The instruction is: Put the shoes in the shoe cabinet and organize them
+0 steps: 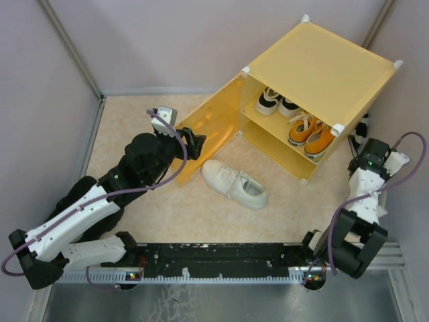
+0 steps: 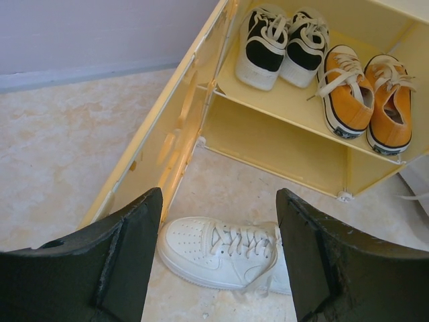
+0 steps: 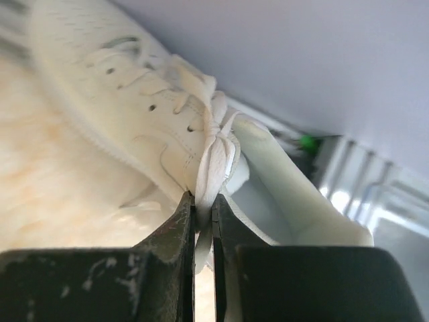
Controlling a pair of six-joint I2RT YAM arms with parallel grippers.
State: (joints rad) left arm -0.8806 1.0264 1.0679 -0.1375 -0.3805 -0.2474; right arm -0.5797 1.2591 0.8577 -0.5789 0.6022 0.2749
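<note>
1 off-white shoe (image 3: 127,100) is gripped by its lace (image 3: 216,155) between the clenched right fingers (image 3: 175,231). The other off-white shoe (image 2: 214,251) is seen on the table (image 2: 67,134) beneath the spread left fingers (image 2: 131,248), before the cabinet (image 1: 322,60).

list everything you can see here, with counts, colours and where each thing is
shoe cabinet: 1, yellow with white corners, back right of the table
door: 1, yellow, swung open on the cabinet's left
black-and-white sneakers: 2, inner shelf, left side
orange sneakers: 2, orange with white laces, same shelf, right side
off-white sneaker: 1, on the table in front of the cabinet
second off-white sneaker: 1, off-white, at the right gripper, beside the wall
table: 1, mottled beige
left gripper: 1, black, open, near the door
right gripper: 1, black, shut on the second off-white sneaker's laces
</note>
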